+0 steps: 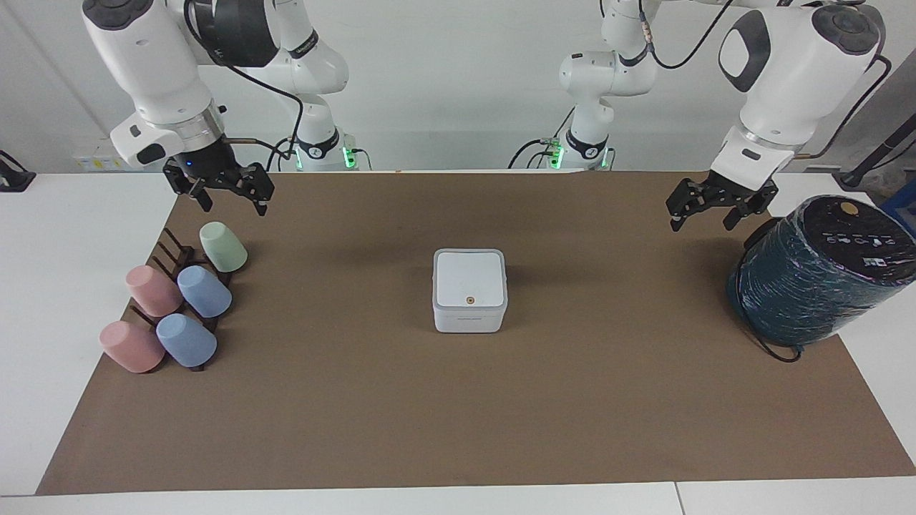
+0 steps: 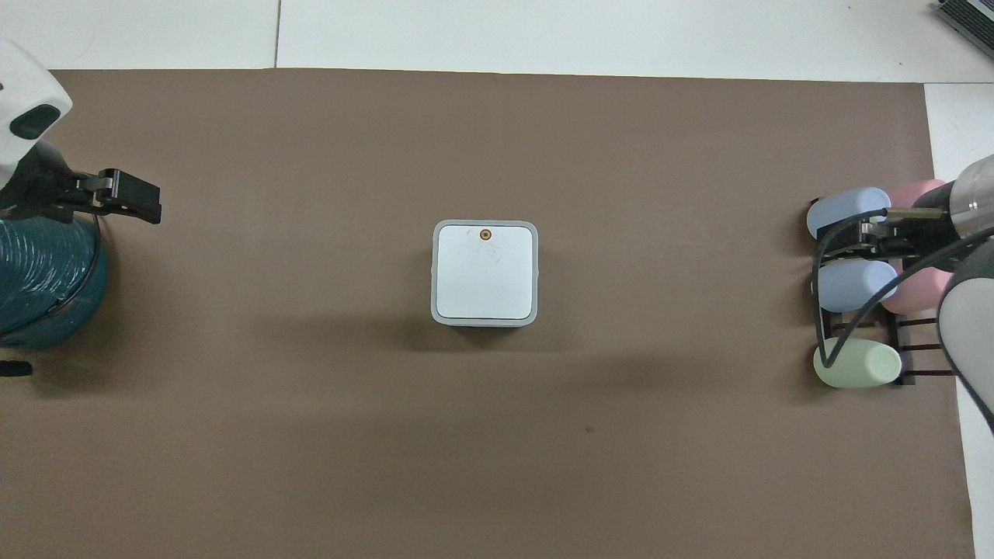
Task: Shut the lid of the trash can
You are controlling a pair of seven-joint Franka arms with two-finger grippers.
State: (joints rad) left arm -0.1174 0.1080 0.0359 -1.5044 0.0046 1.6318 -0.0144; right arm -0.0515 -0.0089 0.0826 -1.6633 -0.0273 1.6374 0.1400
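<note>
I count one can (image 1: 469,300), lid (image 1: 469,277) seemingly flush; five cups (image 1: 205,291); left gripper (image 1: 716,207) and right gripper (image 1: 227,192) both spread, empty.

— What can't be made out?

— In the overhead view the right pincer (image 2: 870,237) is mostly lost among the cups (image 2: 850,283) beneath it, its arm cut by the edge.

— And the other?

— The left pincer (image 2: 128,198) shows side-on, so its jaw gap is unreadable there. The teal cylinder (image 2: 43,279) under it runs off the edge.
</note>
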